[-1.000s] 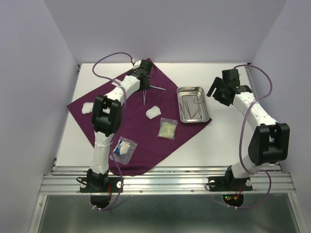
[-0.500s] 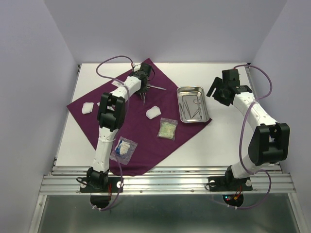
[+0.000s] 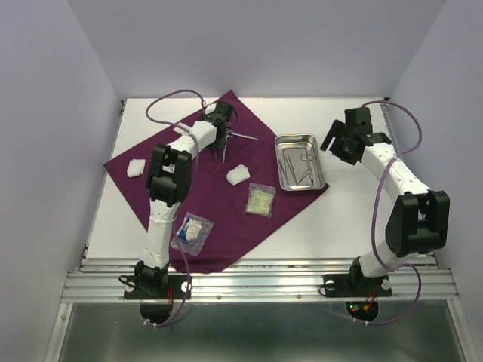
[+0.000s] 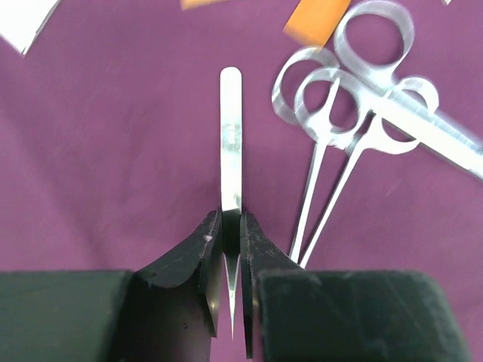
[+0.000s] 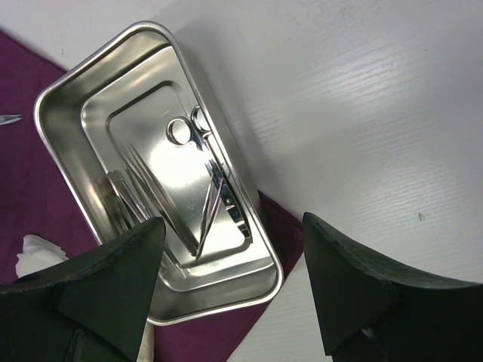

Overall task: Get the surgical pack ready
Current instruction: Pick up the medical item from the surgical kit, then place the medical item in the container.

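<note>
Since a second before, we saw the left arm's elbow shift slightly; its left gripper (image 3: pixel 219 142) stayed over the far part of the purple cloth (image 3: pixel 226 226), beside the scissors (image 3: pixel 243 136). Print on the packet (image 3: pixel 260 200) was too small to read. At the left wrist, the fingers pinched the tweezers (image 4: pixel 230 136). At the right wrist, the right gripper (image 5: pixel 232 226) gaped wide above the steel tray (image 5: pixel 53 98), which sat on the cloth's right corner.

Nothing in any view can be read as text, a brand, a number or a sign. The clear packet (image 3: pixel 192 232) nearest the arm bases shows a blue patch, too small to tell whether it is print. The orange strips (image 4: pixel 317 19) in the left wrist view are blurred and bear no legible marks.
</note>
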{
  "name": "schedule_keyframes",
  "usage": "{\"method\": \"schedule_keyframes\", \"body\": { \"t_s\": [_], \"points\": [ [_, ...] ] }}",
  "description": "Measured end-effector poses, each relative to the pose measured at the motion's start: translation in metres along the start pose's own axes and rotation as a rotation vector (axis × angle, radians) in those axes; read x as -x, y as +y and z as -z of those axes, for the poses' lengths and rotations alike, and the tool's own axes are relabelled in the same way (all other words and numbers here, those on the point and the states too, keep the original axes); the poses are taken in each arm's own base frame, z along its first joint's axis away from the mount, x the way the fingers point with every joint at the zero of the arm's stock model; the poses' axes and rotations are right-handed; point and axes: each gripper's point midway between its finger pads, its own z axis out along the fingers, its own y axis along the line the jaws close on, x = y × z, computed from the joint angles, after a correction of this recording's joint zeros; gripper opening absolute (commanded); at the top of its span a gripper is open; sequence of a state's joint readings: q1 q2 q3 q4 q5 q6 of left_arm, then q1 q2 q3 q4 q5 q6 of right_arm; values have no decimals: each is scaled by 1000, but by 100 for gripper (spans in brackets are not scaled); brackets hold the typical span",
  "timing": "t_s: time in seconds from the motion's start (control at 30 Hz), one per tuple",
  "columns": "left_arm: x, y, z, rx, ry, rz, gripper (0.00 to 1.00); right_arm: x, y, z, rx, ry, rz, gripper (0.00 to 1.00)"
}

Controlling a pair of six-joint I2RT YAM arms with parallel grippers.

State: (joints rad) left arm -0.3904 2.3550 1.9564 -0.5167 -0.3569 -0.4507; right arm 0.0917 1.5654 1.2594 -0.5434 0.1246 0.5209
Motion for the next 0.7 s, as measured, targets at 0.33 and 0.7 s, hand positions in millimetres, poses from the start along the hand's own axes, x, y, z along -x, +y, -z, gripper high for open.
{"method": "schedule_keyframes", "body": {
  "t_s": [0.33, 0.7],
  "points": [
    [14, 7, 90, -122, -47, 48, 1, -1, 0, -1, 1, 6, 1, 78],
    [-35, -123, 202, -516, -42, -44, 1, -6, 2, -6, 10, 25, -2, 78]
  ]
}}
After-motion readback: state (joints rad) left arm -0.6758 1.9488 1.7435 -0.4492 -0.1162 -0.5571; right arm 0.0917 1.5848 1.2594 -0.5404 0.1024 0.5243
